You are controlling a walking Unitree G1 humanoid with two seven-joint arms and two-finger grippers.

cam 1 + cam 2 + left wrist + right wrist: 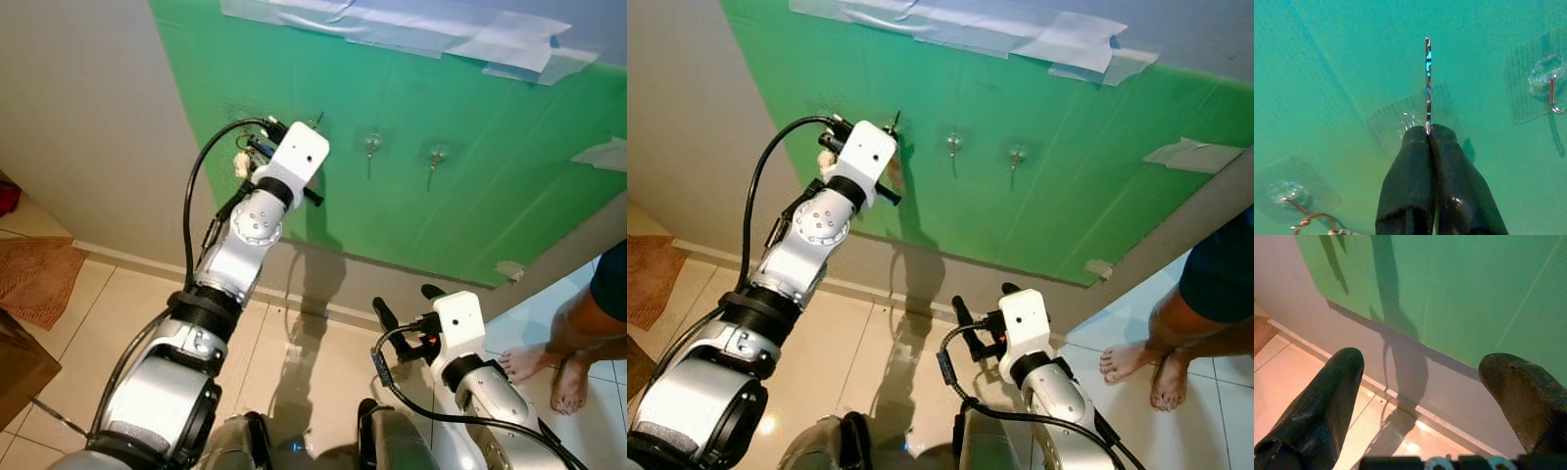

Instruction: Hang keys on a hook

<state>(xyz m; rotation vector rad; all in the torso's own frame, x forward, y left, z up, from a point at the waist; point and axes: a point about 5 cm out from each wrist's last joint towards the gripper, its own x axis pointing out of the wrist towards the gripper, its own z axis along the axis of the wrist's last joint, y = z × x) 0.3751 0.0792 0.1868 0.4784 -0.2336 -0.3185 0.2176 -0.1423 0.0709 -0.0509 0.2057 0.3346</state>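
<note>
The left claw (1428,134), fingers pinched shut on what looks like the thin metal key, holds it beside a clear stick-on hook (1408,120) on the green wall (470,176); it should slide the key squarely over the hook's tip before releasing.

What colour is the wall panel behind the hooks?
Green panel, clearest in the left eye view.

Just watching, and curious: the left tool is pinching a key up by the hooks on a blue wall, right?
Not quite: the wall is green, as the left eye view shows. The rest holds: the left tool pinches a thin key by the hooks.
</note>
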